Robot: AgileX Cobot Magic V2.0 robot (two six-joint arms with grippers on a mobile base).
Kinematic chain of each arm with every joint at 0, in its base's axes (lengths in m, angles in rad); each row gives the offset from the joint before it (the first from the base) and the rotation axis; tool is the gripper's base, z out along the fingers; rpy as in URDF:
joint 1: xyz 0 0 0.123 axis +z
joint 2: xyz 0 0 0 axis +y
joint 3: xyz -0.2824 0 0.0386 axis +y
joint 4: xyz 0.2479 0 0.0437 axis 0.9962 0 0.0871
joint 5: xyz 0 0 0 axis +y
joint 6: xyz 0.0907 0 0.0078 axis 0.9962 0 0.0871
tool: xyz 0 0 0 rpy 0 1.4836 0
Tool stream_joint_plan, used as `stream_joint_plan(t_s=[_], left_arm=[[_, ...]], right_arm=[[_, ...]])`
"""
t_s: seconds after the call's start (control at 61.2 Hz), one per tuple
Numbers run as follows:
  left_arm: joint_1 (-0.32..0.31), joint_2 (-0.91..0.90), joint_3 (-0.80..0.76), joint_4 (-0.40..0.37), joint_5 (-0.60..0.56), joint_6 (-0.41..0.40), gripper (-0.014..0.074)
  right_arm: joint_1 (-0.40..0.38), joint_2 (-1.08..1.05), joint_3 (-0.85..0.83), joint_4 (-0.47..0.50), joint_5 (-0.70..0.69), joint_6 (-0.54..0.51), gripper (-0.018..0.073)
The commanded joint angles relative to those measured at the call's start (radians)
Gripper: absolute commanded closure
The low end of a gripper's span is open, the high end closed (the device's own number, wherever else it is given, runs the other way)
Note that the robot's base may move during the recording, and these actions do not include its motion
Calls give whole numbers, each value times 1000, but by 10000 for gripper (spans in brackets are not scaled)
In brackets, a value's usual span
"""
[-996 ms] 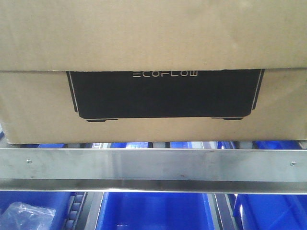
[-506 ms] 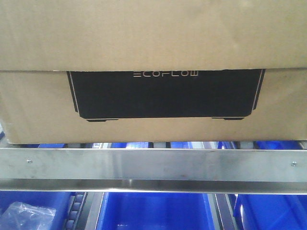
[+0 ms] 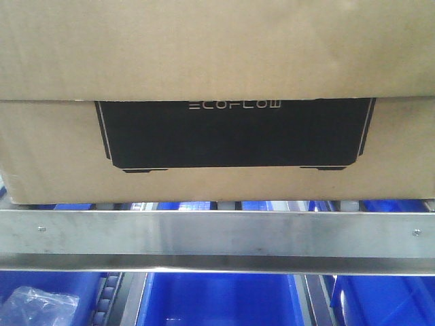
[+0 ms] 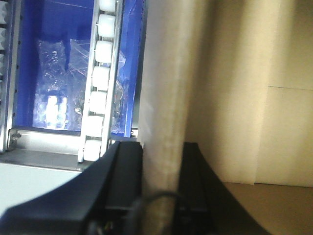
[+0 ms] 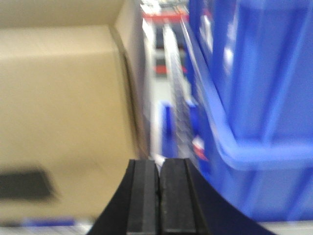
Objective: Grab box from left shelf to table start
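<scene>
The box [image 3: 217, 54] is a brown carton with a black ECOFLOW panel. It fills the top of the front view and rests on the shelf, behind the steel front rail [image 3: 217, 234]. In the left wrist view my left gripper [image 4: 161, 161] is shut on a cardboard edge of the box [image 4: 166, 88], with one black finger [image 4: 124, 166] on each side of it. My right gripper [image 5: 159, 169] is shut with nothing in it, pointing at the gap beside the corner of the box [image 5: 58, 98]. That view is blurred. The table is out of view.
Blue plastic bins [image 3: 217, 299] sit on the level below the rail, one holding a clear plastic bag [image 3: 37, 305]. A tall blue bin [image 5: 254, 73] stands close on the right of the box. A track of white rollers [image 4: 100, 73] runs beside the box's left side.
</scene>
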Motion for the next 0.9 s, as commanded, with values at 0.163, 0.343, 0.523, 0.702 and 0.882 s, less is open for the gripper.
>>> stream_joint_plan(t_s=[0.163, 0.343, 0.523, 0.702, 0.882], left_arm=[[0, -35, -33, 4, -37, -8, 682], [0, -35, -33, 4, -37, -8, 682], [0, -35, -33, 2, -37, -8, 682], [0, -35, -33, 2, -37, -8, 682], [0, -35, -33, 2, -37, -8, 682]], right_arm=[[-4, 153, -205, 77, 215, -85, 541], [-4, 358, -361, 85, 255, -164, 541], [-4, 573, -515, 103, 254, -165, 541], [-4, 753, -675, 109, 351, -173, 541], [-4, 923, -844, 109, 465, -172, 515]])
